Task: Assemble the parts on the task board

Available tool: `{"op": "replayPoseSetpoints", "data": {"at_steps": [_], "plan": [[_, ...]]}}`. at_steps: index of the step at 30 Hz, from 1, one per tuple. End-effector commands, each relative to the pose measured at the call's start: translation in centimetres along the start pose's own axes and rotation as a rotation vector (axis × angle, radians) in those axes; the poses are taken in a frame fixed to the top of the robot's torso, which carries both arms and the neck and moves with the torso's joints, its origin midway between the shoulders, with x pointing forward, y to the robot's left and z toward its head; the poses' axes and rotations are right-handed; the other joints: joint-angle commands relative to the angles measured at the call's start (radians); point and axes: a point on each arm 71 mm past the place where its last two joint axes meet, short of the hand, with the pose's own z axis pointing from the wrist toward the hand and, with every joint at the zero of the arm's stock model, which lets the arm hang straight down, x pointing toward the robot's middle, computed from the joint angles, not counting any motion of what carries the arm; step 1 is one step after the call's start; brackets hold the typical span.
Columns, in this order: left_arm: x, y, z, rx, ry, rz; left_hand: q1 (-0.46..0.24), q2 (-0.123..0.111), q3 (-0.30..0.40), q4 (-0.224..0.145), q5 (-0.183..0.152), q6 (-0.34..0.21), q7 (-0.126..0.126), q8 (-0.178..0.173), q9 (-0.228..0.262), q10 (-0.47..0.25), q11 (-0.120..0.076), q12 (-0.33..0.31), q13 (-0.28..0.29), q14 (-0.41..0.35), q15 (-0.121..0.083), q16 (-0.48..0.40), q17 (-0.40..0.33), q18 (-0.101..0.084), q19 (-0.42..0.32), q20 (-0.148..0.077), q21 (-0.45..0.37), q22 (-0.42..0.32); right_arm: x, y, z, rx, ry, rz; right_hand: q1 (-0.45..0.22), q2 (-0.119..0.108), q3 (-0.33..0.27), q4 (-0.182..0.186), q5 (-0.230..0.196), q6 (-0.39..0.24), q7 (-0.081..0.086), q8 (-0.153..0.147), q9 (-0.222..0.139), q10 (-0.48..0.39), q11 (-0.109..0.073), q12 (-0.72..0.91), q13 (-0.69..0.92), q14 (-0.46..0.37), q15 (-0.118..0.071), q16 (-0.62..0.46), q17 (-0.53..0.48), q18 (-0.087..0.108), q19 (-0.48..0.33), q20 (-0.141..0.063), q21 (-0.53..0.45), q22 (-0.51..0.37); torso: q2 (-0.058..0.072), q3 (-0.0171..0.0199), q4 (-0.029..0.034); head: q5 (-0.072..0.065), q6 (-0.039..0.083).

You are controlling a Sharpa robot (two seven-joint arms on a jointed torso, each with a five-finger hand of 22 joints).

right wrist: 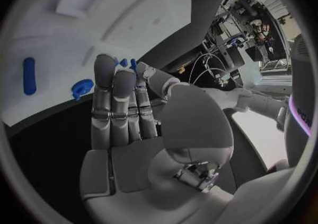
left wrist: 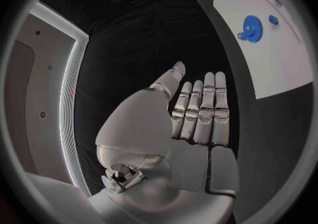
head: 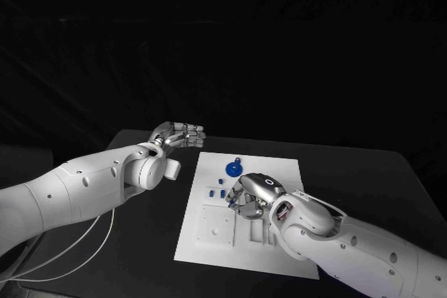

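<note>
The white task board [head: 280, 169] lies in the middle of the black table. A blue gear [head: 235, 167] sits near its far edge, with a small blue pin [head: 219, 181] and two short blue pieces [head: 213, 193] just in front of it. My right hand [head: 250, 196] hovers over the board's middle, fingers curled closed beside those pieces; its fingertips [right wrist: 114, 70] grip a short blue piece [right wrist: 123, 62], with a blue pin [right wrist: 29, 75] and a curved blue part [right wrist: 82, 87] nearby. My left hand [head: 179, 136] hangs off the board's far left corner, fingers [left wrist: 202, 108] straight and empty. Blue gear [left wrist: 250, 26] lies to its right.
A raised white square block [head: 216, 224] and narrow slots [head: 257, 231] take up the near part of the board. Thin white cables [head: 88, 243] trail over the table at the near left. Black tabletop surrounds the board [left wrist: 278, 54].
</note>
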Motion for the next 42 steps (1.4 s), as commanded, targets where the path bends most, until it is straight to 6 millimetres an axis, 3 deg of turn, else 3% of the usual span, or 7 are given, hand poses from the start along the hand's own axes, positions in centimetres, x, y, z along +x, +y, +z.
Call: {"op": "replayPoseSetpoints", "data": {"at_steps": [1,5,11,16,19,27,42], "plan": [[0.5,-0.2,0.2,0.019,0.019,0.008,0.001,0.011,-0.003,0.002,-0.002,0.003,0.006,0.004,0.002,0.004,0.001,0.002,-0.001,0.005,0.001,-0.003,0.001,0.004,0.005,0.0,0.004,-0.001,0.6,0.4,0.0,-0.014,0.017,-0.072,0.0,0.007,-0.002,-0.003,0.007,0.001,0.0,0.006,0.002,0.019,-0.019,0.003,0.001,0.004,-0.006,-0.003,-0.001,0.013,0.032,-0.003,-0.002,0.001,0.0,-0.0004,0.0007,0.013,-0.007],[0.8,-0.3,0.3,0.02,0.028,0.008,0.002,0.012,-0.003,0.004,-0.002,0.003,0.006,0.004,0.002,0.005,0.001,0.002,-0.001,0.004,0.001,-0.003,0.001,0.004,0.005,0.0,0.003,-0.002,1.7,0.7,0.1,-0.02,0.029,-0.097,-0.001,0.007,0.003,-0.006,0.009,0.001,0.0,0.006,0.002,0.019,-0.019,0.003,0.0,0.003,-0.006,-0.002,-0.002,0.013,0.032,-0.003,-0.003,0.003,0.001,0.0,-0.002,0.029,-0.015],[1.2,-0.3,0.4,0.02,0.037,0.008,0.002,0.012,-0.003,0.004,-0.002,0.003,0.006,0.004,0.002,0.005,0.001,0.002,-0.001,0.004,0.001,-0.003,0.001,0.004,0.005,0.0,0.003,-0.002,2.6,0.8,0.0,-0.007,0.033,-0.103,-0.003,0.005,0.006,-0.008,0.008,0.002,0.0,0.006,0.002,0.02,-0.019,0.003,0.0,0.003,-0.006,-0.001,-0.003,0.014,0.032,-0.003,-0.003,0.006,0.001,-0.0006,0.0002,0.046,-0.025],[1.1,-0.2,0.5,0.016,0.039,0.008,0.002,0.011,-0.004,0.006,-0.003,0.002,0.006,0.004,0.002,0.003,0.001,0.001,-0.001,0.004,0.002,-0.003,0.001,0.004,0.005,0.0,0.003,-0.004,3.0,0.7,-0.1,0.004,0.038,-0.108,-0.005,0.004,0.008,-0.008,0.01,0.003,-0.001,0.006,0.002,0.021,-0.019,0.003,0.0,0.003,-0.006,0.0,-0.004,0.014,0.033,-0.003,-0.003,0.008,0.001,0.0017,0.0006,0.051,-0.029],[1.1,-0.2,0.5,0.015,0.039,0.008,0.002,0.011,-0.004,0.006,-0.003,0.002,0.006,0.004,0.002,0.003,0.001,0.001,-0.001,0.004,0.002,-0.003,0.001,0.004,0.005,0.0,0.003,-0.004,3.2,0.6,-0.1,0.01,0.038,-0.122,-0.005,0.004,0.009,-0.008,0.009,0.003,-0.001,0.006,0.002,0.021,-0.019,0.003,0.0,0.003,-0.006,0.001,-0.005,0.014,0.033,-0.003,-0.004,0.008,0.001,-0.0005,-0.0006,0.055,-0.032],[0.9,-0.2,0.5,0.012,0.039,0.008,0.002,0.011,-0.004,0.006,-0.003,0.002,0.006,0.004,0.002,0.003,0.001,0.001,-0.001,0.004,0.002,-0.003,0.001,0.004,0.005,0.0,0.003,-0.004,3.8,0.4,-0.1,0.016,0.046,-0.136,-0.006,0.003,0.013,-0.008,0.005,0.004,-0.001,0.006,0.002,0.022,-0.02,0.003,0.0,0.003,-0.006,0.002,-0.006,0.014,0.033,-0.003,-0.004,0.011,0.002,0.0027,-0.0007,0.067,-0.044],[0.9,-0.2,0.5,0.011,0.043,0.007,0.007,0.009,-0.02,0.025,-0.022,0.002,0.005,0.004,0.002,-0.003,0.002,0.002,0.0,-0.003,0.004,-0.002,0.001,0.003,0.013,0.004,0.001,-0.053,4.5,0.4,0.0,0.019,0.047,-0.148,-0.005,0.003,0.014,-0.009,0.001,0.004,-0.001,0.006,0.002,0.022,-0.02,0.003,0.0,0.003,-0.006,0.003,-0.007,0.014,0.033,-0.003,-0.005,0.013,0.001,0.0004,-0.0038,0.073,-0.045]]}}
